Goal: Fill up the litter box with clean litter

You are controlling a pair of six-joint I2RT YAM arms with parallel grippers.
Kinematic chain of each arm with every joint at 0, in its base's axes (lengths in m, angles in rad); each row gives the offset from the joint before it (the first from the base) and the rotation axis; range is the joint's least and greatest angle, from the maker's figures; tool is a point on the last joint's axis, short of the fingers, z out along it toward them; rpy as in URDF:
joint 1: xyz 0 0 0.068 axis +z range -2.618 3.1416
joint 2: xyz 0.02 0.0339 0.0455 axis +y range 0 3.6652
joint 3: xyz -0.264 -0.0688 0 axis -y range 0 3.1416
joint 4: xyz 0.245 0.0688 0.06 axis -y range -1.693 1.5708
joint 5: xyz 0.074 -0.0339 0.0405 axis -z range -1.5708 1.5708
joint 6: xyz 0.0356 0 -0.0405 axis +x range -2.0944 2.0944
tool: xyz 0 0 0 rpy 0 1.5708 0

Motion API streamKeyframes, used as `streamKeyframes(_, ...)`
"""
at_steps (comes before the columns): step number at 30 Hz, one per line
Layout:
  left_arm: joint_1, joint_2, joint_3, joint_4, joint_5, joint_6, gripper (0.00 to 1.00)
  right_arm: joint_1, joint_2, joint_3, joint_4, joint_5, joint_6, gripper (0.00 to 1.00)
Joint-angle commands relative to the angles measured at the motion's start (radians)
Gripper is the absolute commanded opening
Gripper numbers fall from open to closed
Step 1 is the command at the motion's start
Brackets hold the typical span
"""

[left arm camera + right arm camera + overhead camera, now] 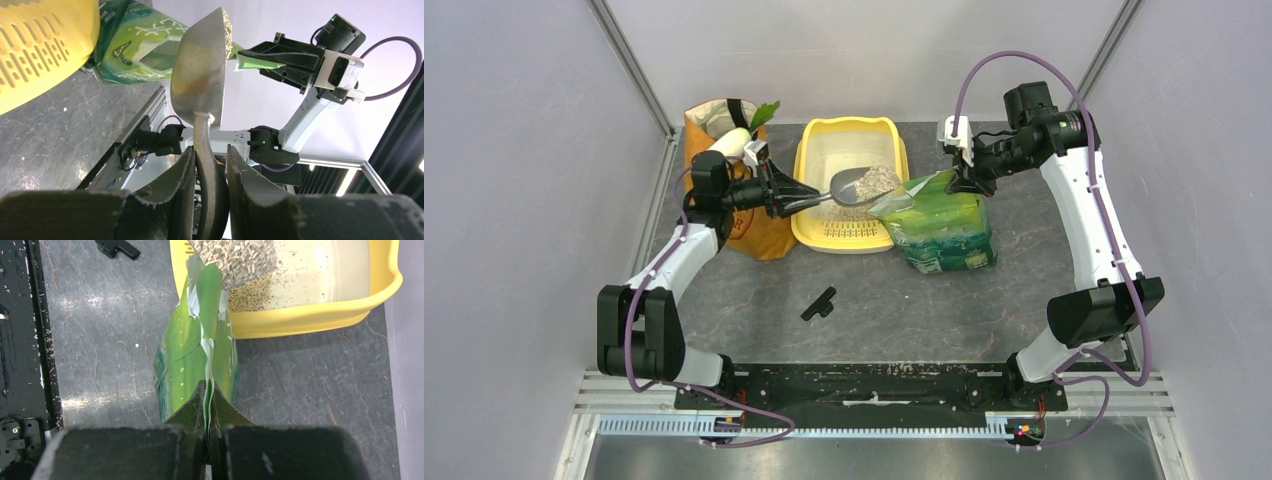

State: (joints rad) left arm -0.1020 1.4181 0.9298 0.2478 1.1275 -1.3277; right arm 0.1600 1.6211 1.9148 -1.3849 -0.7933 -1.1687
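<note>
The yellow litter box point(805, 180) stands at the back middle of the table, and a thin heap of grey-brown litter point(255, 290) lies in its pale basin. My left gripper point(796, 197) is shut on the handle of a grey scoop point(849, 186). The scoop is heaped with litter point(877, 181) and held over the box's near right part. In the left wrist view the fingers point(182, 175) clamp the handle below the scoop bowl point(200, 70). My right gripper point(964, 178) is shut on the top edge of the green litter bag point(944, 228), seen pinched in the right wrist view point(208, 390).
An orange paper bag point(754, 228) holding a white vegetable point(732, 141) stands left of the box, right behind my left wrist. A small black object point(819, 303) lies on the grey table point(904, 310) in front. Enclosure walls stand on both sides.
</note>
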Motion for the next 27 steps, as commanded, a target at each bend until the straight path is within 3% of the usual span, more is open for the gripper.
streamKeyframes(1, 0.061, -0.040, 0.033, 0.091, -0.008, -0.059, 0.02, 0.009, -0.008, 0.064, 0.064, -0.033, 0.023, 0.00)
streamKeyframes(5, 0.097, -0.031, 0.098, -0.029, -0.056, 0.005, 0.02, 0.008, -0.008, 0.060, 0.062, -0.026, 0.023, 0.00)
streamKeyframes(12, 0.097, -0.023, 0.283, -0.509, -0.271, 0.301, 0.02, 0.009, -0.011, 0.055, 0.063, -0.007, 0.020, 0.00)
streamKeyframes(16, 0.095, 0.005, 0.386, -0.659, -0.379, 0.387, 0.02, 0.007, -0.020, 0.044, 0.065, -0.001, 0.019, 0.00)
streamKeyframes(23, 0.045, 0.066, 0.588, -0.907, -0.591, 0.584, 0.02, -0.006, -0.023, 0.043, 0.071, 0.002, 0.035, 0.00)
streamKeyframes(27, -0.055, 0.085, 0.701, -1.013, -0.764, 0.766, 0.02, -0.028, -0.033, 0.037, 0.071, 0.002, 0.048, 0.00)
